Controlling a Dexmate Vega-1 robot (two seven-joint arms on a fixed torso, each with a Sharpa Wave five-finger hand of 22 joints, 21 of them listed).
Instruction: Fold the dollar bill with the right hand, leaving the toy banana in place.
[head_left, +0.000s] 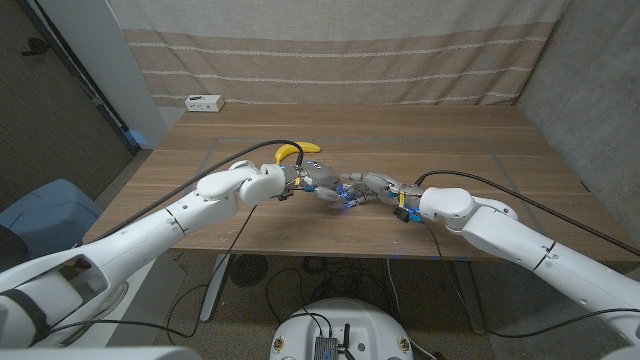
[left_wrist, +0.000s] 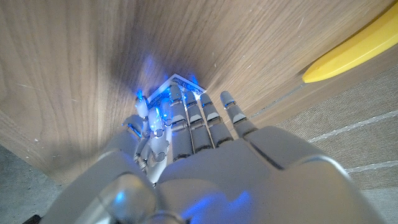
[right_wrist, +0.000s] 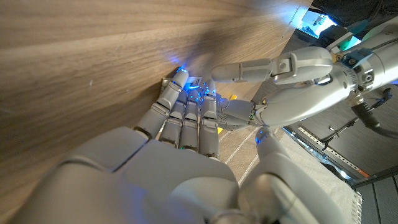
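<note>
Both hands meeting at table (head_left: 420, 140) middle: right hand (head_left: 378, 186) and left hand (head_left: 318, 182) pressing fingertips on the mostly hidden dollar bill (left_wrist: 176, 81). Toy banana (head_left: 296, 150) just behind, untouched.

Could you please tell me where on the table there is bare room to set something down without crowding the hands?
Bare wood lies along the wooden table's far side toward the curtain, right of the white power strip, and at its right end. It is crowded at the middle, where the left hand and right hand meet over the dollar bill, beside the toy banana.
</note>
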